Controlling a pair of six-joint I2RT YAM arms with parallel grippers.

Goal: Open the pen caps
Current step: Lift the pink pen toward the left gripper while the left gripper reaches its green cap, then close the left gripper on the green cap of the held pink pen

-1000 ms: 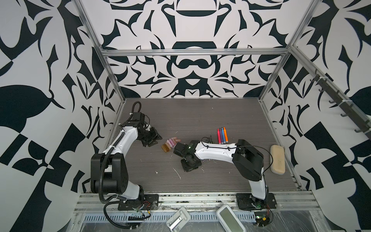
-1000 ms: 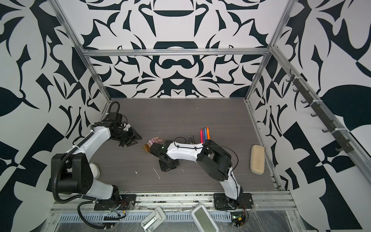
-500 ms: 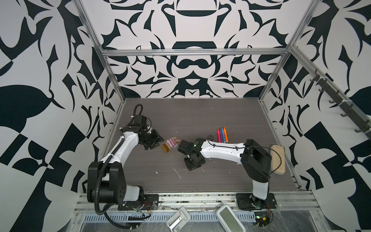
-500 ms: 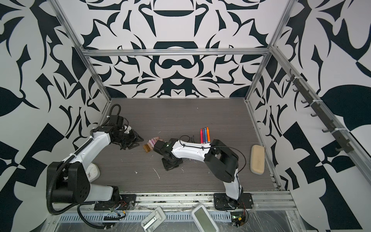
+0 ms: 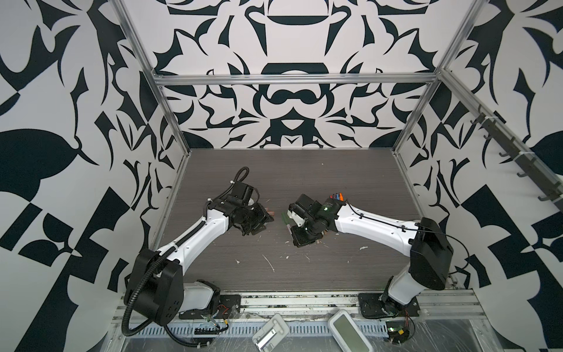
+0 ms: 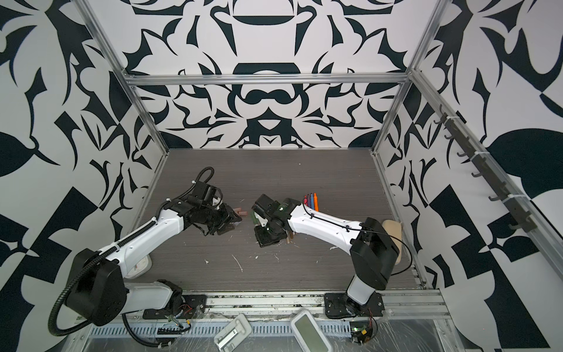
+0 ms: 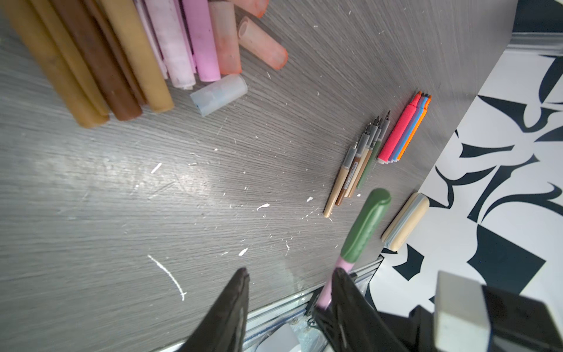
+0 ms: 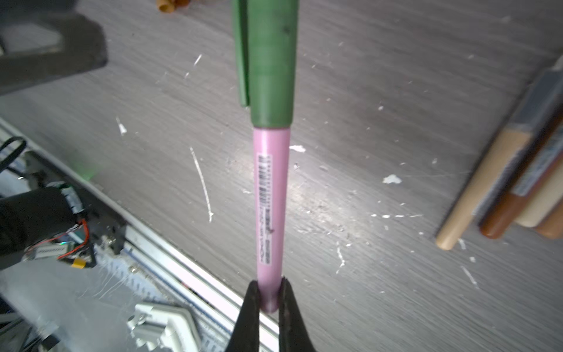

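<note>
L gripper slid in toward bench centre, jaws apart, empty; R gripper clenched on pink pen, green cap on.

A barcode and fine print are carried on the pink pen, mid-frame; no wording can be read.

pen caps cropped and blurred, green cap top cut off

The pen is coloured pink, its cap green; the bench is grained grey, the walls patterned black-and-white.
</note>
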